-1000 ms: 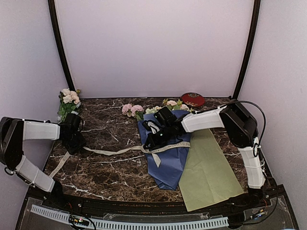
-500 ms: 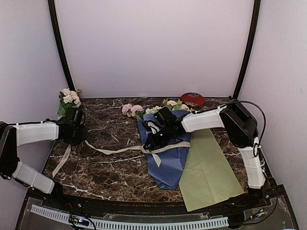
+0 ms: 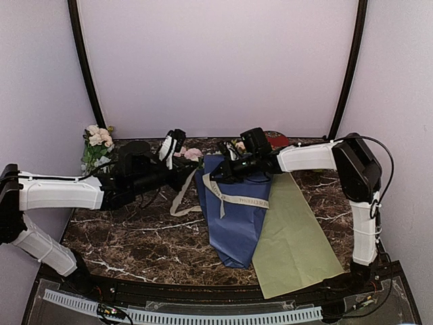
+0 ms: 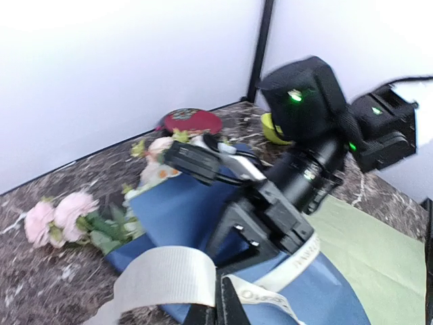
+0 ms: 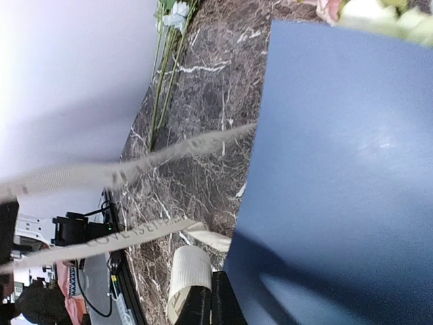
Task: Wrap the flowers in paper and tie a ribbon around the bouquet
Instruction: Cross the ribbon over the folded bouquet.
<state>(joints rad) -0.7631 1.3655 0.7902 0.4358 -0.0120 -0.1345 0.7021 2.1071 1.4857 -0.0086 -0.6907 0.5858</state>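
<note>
Ribbon [image 3: 238,198], seen from above, crosses the paper [image 3: 237,230] mid-table; my left pincer [image 3: 192,178] and right pincer [image 3: 216,177], both shut, meet at its far-left edge. Left wrist: my closed fingers [image 4: 226,306] pinch ribbon, flowers [image 4: 61,215] far left. Right wrist: fingers [image 5: 203,306] clamped on ribbon beside paper.
</note>
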